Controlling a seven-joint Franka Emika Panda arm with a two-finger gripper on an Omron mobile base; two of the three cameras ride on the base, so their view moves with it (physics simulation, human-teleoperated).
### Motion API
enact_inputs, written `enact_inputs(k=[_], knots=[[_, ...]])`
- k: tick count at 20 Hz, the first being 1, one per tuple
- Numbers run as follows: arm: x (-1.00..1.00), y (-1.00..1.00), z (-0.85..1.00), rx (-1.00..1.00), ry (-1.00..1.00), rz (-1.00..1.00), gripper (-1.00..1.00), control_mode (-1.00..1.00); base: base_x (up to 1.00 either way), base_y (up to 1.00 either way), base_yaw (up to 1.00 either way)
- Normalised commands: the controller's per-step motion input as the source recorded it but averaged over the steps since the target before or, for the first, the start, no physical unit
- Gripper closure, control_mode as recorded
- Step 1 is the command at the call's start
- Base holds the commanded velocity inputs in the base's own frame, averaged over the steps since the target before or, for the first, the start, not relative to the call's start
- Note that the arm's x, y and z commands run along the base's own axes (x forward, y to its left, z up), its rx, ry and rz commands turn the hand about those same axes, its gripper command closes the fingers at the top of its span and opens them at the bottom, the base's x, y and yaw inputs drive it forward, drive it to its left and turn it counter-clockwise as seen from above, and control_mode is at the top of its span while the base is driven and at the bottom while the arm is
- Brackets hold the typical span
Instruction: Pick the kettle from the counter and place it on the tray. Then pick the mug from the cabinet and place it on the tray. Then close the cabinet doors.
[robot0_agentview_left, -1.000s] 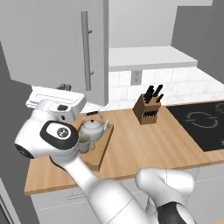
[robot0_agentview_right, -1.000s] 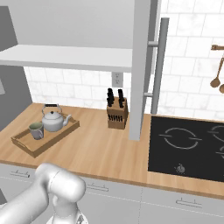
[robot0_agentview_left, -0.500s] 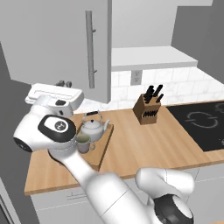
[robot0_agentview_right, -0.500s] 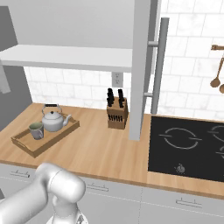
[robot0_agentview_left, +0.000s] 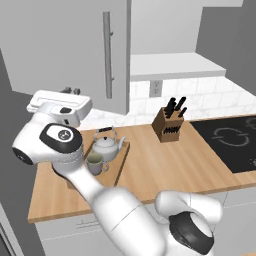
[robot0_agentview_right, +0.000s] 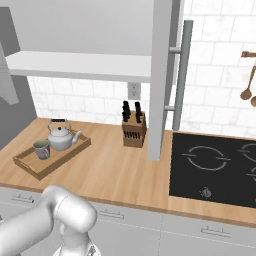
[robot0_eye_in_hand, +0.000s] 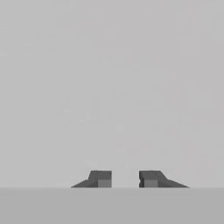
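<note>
Left base view first: I've got the kettle (robot0_agentview_left: 108, 146) and the mug (robot0_agentview_left: 95, 163) both sitting in the tray (robot0_agentview_left: 121, 159) at the left end of the bench (robot0_agentview_left: 165, 162), mug nearer me, kettle just behind it. So by my read both placements are done. The left cabinet door (robot0_agentview_left: 70, 50) swings out over the tray, so closing is what's left.

Right base view: same story, kettle (robot0_agentview_right: 61, 137) and mug (robot0_agentview_right: 41, 149) side by side in the tray (robot0_agentview_right: 68, 154), nothing else in it. The right cabinet door (robot0_agentview_right: 162, 75) stands edge-on toward me, wide open.

Hand view: the gripper (robot0_eye_in_hand: 125, 179) faces a flat pale grey surface, jaws a little apart with a gap between them, nothing clamped.
</note>
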Motion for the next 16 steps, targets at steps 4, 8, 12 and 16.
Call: enact_inputs(k=[4,8,12,16], knots=[[0.35,-0.13,0.05,0.00,0.00,0.00,1.00,-1.00,0.00,0.00,0.00],[0.26,-0.25,0.08,0.00,0.00,0.00,1.00,-1.00,0.00,0.00,0.00],[0.34,-0.22,0.08,0.00,0.00,0.00,1.00,-1.00,0.00,0.00,0.00],[0.42,-0.24,0.04,0.00,0.00,0.00,1.00,-1.00,0.00,0.00,0.00]])
